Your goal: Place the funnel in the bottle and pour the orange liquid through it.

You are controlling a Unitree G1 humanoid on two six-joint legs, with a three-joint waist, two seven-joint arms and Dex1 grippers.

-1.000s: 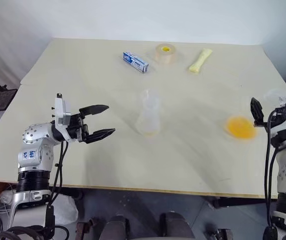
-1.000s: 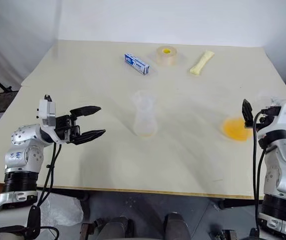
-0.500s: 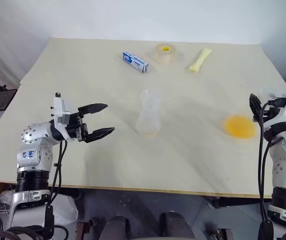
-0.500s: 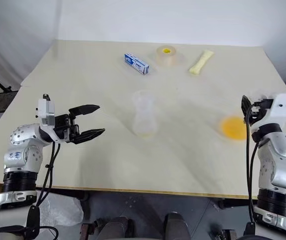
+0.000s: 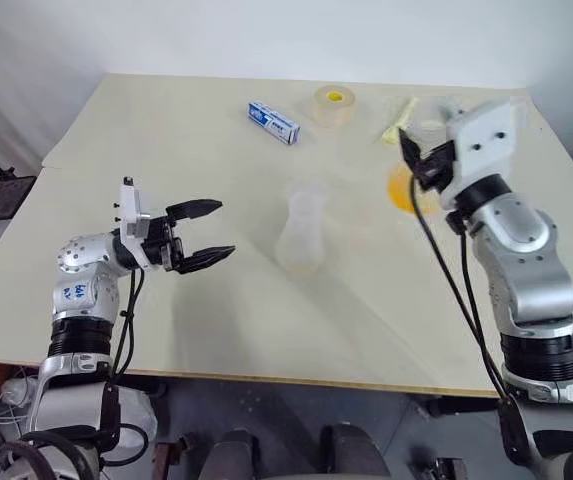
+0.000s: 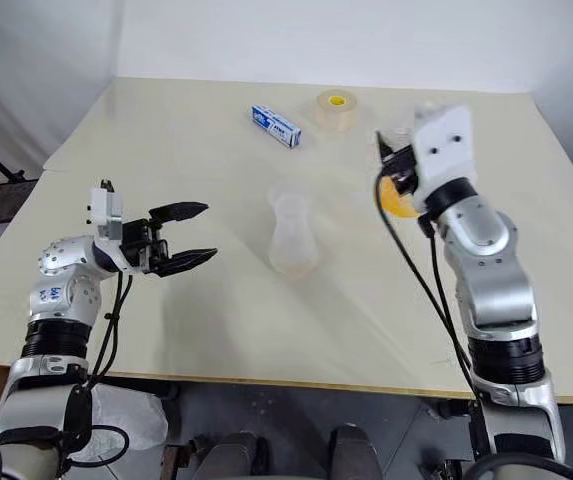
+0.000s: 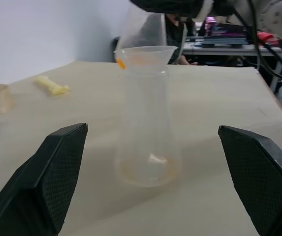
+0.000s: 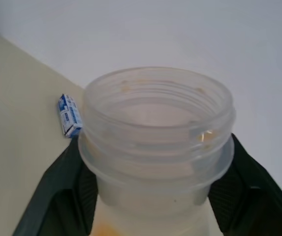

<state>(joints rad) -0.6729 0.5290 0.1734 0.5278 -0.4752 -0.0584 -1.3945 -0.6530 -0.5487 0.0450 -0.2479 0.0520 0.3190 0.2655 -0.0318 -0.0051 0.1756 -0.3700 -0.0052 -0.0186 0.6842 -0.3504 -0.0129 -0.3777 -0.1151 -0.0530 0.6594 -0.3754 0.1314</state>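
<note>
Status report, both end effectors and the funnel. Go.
Left end effector open beside bottle. Right end effector shut on flask of orange liquid. Funnel seated in bottle. Nothing in the way.

— How is the light?
— Bright, even and soft; the table [image 5: 216,130] carries only faint shadows and no hard glare.
— Any blur?
— The right gripper [image 6: 398,180] is smeared; the left gripper's fingers [image 7: 47,182] look soft close up.

Pale beige table [image 5: 196,330], plain white wall [image 5: 266,35] behind, dark cluttered desk [image 7: 229,42] farther off

Funnel [image 7: 145,54] seated in upright bottle [image 7: 147,128], mid-table.
</note>
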